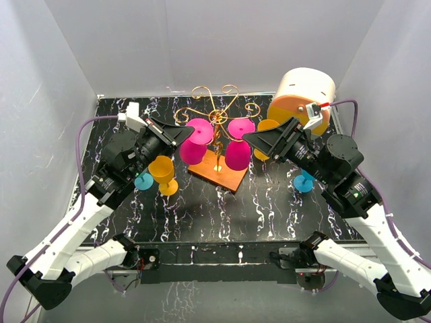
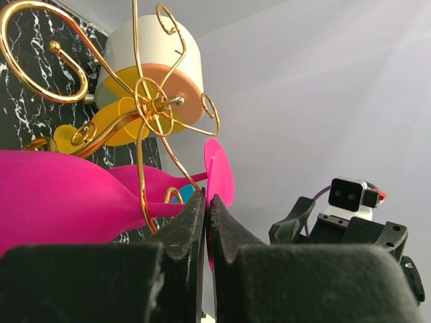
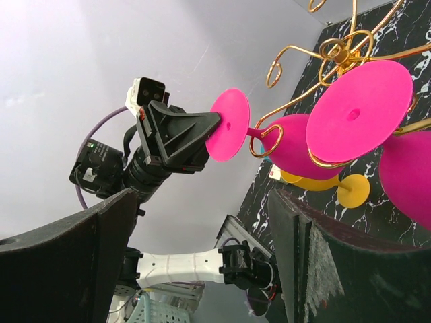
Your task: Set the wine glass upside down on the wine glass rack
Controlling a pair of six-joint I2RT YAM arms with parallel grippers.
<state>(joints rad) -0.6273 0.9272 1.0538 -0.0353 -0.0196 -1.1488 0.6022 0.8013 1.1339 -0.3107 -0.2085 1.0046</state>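
The wine glass rack (image 1: pixel 217 116) is a gold wire stand on an orange-brown wooden base (image 1: pixel 222 176) at mid-table. A pink wine glass (image 1: pixel 194 142) hangs upside down on its left side, the stem in a gold loop (image 3: pixel 269 141). My left gripper (image 1: pixel 187 133) is shut on the rim of this glass's round foot (image 2: pixel 221 172), also seen in the right wrist view (image 3: pixel 227 124). A second pink glass (image 1: pixel 238 147) hangs on the right side, its foot (image 3: pixel 359 111) facing the right wrist camera. My right gripper (image 1: pixel 250 138) stands wide open beside it, holding nothing.
A yellow glass (image 1: pixel 163 173) and a blue one (image 1: pixel 143 180) stand left of the rack under my left arm. Another blue glass (image 1: pixel 303 182) sits under my right arm. A white drum with an orange lid (image 1: pixel 304 94) lies at the back right, an orange glass (image 1: pixel 267 126) before it.
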